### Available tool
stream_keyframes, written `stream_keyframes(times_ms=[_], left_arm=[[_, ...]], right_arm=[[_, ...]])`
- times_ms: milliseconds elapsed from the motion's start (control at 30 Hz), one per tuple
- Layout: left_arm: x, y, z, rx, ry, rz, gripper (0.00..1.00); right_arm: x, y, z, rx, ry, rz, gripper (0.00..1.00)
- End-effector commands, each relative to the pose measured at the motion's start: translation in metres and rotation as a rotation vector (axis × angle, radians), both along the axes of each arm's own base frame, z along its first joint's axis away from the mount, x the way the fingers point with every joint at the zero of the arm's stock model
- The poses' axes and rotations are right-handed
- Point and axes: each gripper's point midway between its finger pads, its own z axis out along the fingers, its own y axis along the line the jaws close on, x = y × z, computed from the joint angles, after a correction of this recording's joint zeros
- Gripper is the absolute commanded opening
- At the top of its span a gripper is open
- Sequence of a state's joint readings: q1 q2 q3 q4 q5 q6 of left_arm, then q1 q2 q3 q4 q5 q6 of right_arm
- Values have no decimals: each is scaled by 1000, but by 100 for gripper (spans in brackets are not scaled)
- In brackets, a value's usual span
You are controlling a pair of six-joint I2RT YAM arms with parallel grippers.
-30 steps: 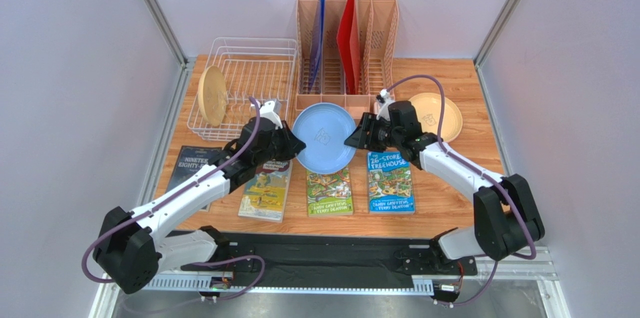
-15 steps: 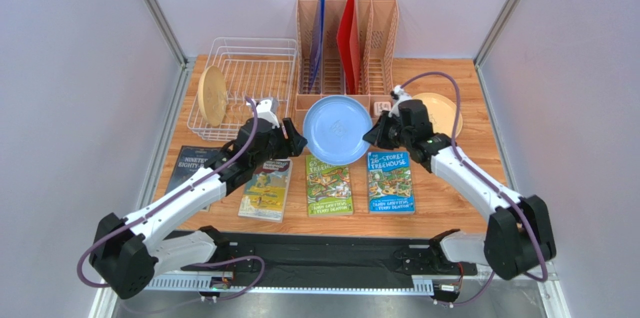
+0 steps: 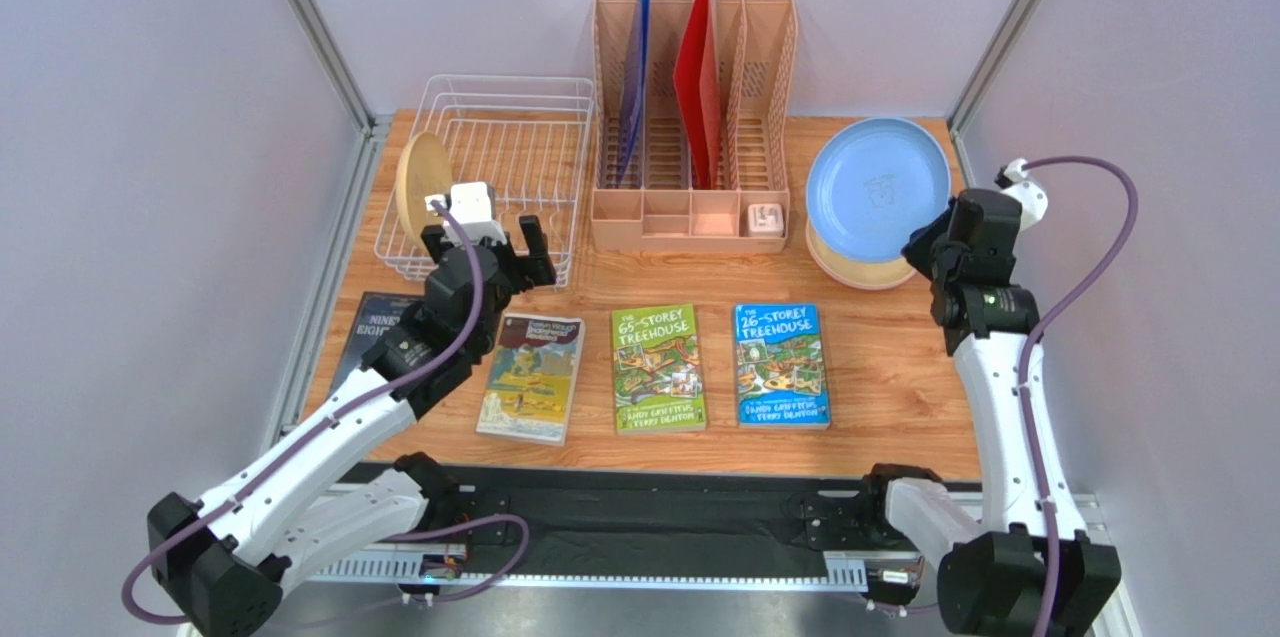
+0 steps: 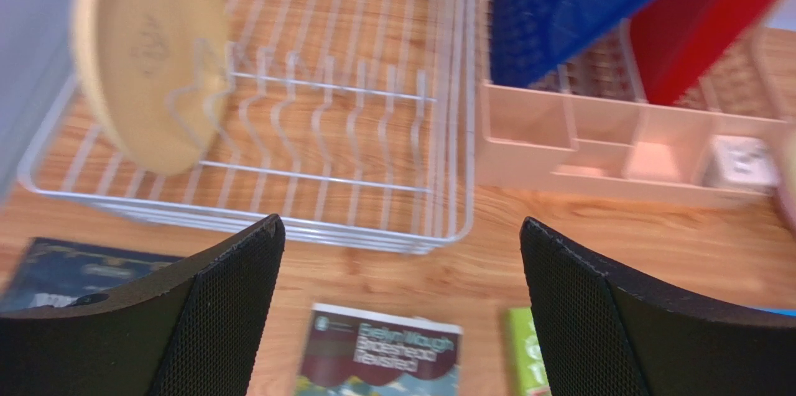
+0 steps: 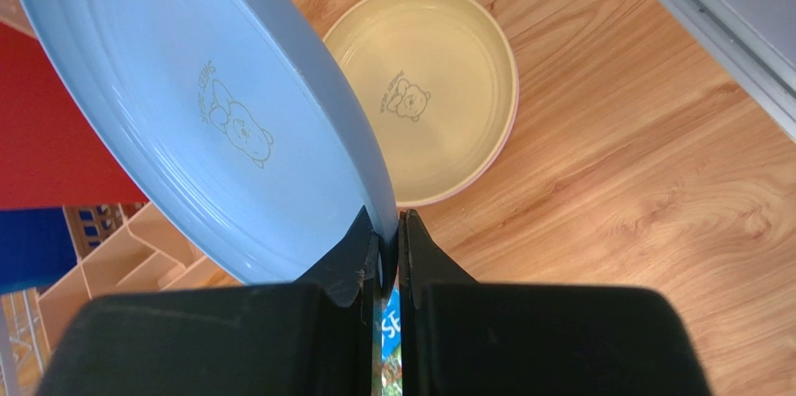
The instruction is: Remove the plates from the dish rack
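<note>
Our right gripper (image 5: 382,245) pinches the blue plate (image 5: 187,107) over a tan plate (image 5: 439,79). Our left gripper (image 4: 402,261) gapes empty near the rack (image 4: 374,238).

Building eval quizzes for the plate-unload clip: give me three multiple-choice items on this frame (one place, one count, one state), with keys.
1. Where is the tan plate in the dish rack?
A. upright at its left end
B. flat in its middle
C. leaning on its right wall

2. How many books lie on the table?
A. two
B. four
C. six

3. What is the right hand doing?
A. open, empty
B. shut on the light blue plate at its rim
C. shut on a book

Answers:
1 A, it stands on edge among the left wires.
2 B, four covers lie in a row along the near side.
3 B, the wrist view shows it pinching the blue rim.
</note>
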State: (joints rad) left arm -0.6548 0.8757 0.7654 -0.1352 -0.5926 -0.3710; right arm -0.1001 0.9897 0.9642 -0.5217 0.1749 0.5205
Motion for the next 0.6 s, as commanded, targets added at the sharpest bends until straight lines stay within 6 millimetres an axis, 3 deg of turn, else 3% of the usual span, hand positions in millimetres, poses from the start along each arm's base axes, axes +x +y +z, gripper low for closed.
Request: stream_keyframes(times_ms=[0,100,167,200,567], left_arm=[[16,42,27,183,-57,212,100],[25,49,23,190,-33,228,100],[29,52,20,164,-33,226,100],[31,55,18,152,-31,220,100],[36,80,2,121,-2,269,100]], right_arm=[[30,-30,9,11,15,-91,4],[55,-41,-16,105,61,-70,2],[64,-48,-23,139,65,-73,2],[68,-53,-38,154,100,-84,2],[102,-49,-88,360,164,29,2]])
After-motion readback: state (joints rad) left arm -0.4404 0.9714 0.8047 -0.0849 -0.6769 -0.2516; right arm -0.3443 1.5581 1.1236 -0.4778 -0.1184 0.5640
